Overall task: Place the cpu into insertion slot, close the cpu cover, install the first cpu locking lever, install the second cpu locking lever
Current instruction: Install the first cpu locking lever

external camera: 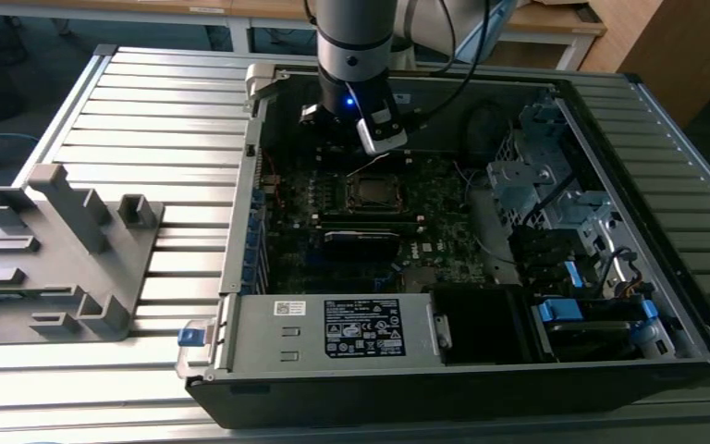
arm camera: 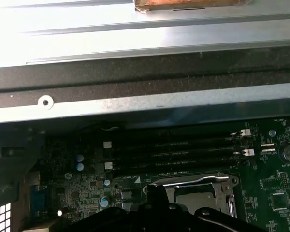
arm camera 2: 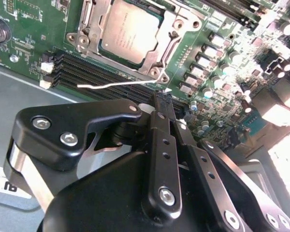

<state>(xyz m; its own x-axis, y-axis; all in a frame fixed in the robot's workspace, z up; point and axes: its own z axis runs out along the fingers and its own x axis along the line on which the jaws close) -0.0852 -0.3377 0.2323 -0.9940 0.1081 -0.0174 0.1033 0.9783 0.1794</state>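
Inside the case (external camera: 330,370), gripper (arm camera 2: 160,96) low over the motherboard (arm camera 2: 29,48), jaws closed together with nothing seen between them, tip just beside the end of a thin lever (arm camera 2: 116,84), cpu (arm camera 2: 130,29) seated in the slot (arm camera 2: 140,66), cover (arm camera 2: 89,24) down around it.
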